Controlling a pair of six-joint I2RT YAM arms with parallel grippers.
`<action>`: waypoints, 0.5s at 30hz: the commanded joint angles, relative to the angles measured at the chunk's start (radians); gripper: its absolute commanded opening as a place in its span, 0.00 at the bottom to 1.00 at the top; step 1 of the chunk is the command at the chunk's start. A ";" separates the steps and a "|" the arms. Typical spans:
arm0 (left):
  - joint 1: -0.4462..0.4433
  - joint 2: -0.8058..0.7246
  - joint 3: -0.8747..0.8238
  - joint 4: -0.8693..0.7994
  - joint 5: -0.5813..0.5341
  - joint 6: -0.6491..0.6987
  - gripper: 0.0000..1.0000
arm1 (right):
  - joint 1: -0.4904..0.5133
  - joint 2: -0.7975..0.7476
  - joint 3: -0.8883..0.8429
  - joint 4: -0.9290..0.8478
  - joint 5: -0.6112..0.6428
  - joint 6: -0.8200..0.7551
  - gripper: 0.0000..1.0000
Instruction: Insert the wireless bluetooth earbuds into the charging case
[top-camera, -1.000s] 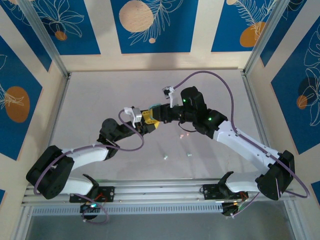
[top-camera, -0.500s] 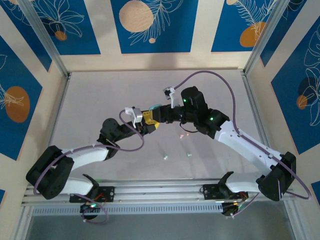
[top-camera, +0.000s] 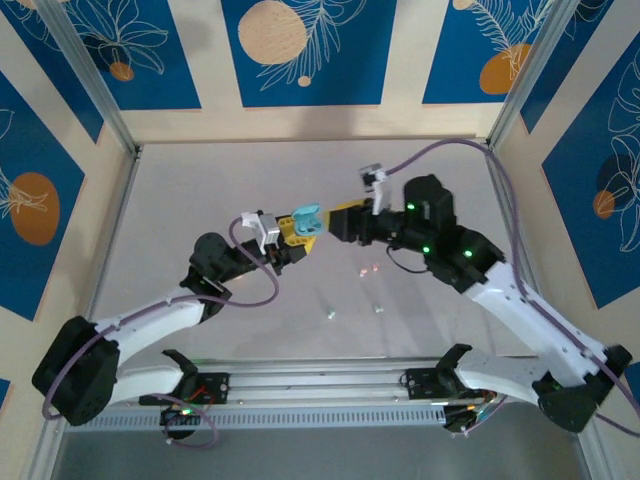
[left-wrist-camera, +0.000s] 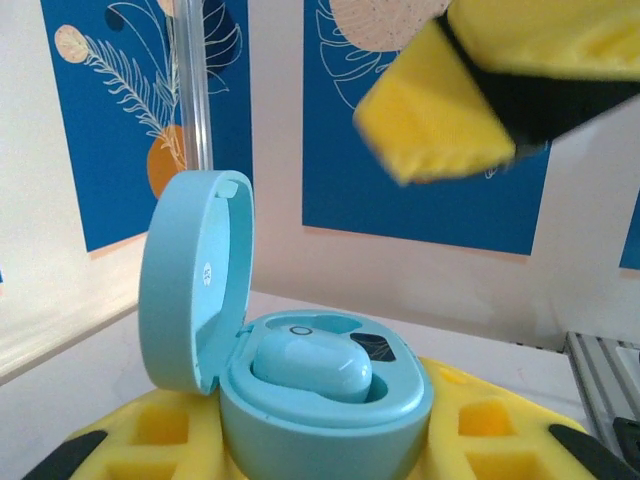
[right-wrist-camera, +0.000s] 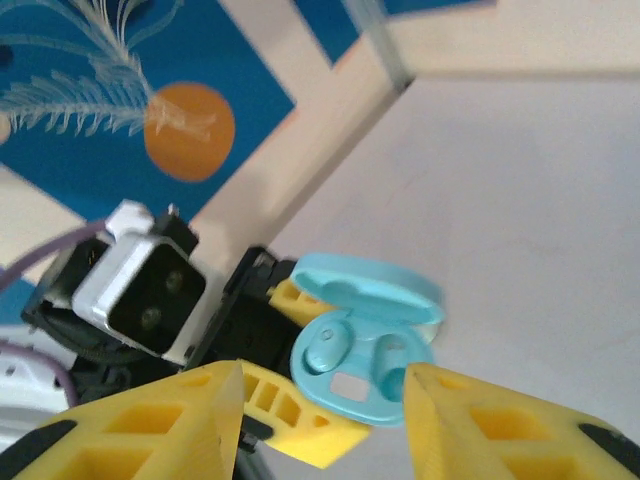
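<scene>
Over the table (top-camera: 180, 190), your left gripper (top-camera: 298, 236) is clamped on the open charging case (left-wrist-camera: 330, 425). Your right gripper (right-wrist-camera: 322, 368) hangs just beside it, fingers spread and empty. One earbud (left-wrist-camera: 310, 365) sits in the case, the second pocket looks bare, and loose earbuds (top-camera: 328, 314) lie on the table, so I judge the job roughly half done.
</scene>
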 joint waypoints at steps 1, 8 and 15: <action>-0.010 -0.041 0.038 -0.088 -0.044 0.036 0.22 | -0.136 -0.062 -0.018 -0.064 0.134 -0.020 0.46; -0.010 -0.001 0.122 -0.152 -0.039 0.057 0.22 | -0.674 0.142 -0.070 -0.160 -0.263 0.083 0.49; -0.010 0.103 0.182 -0.056 -0.007 0.012 0.22 | -0.712 0.624 0.183 -0.416 -0.243 -0.125 0.48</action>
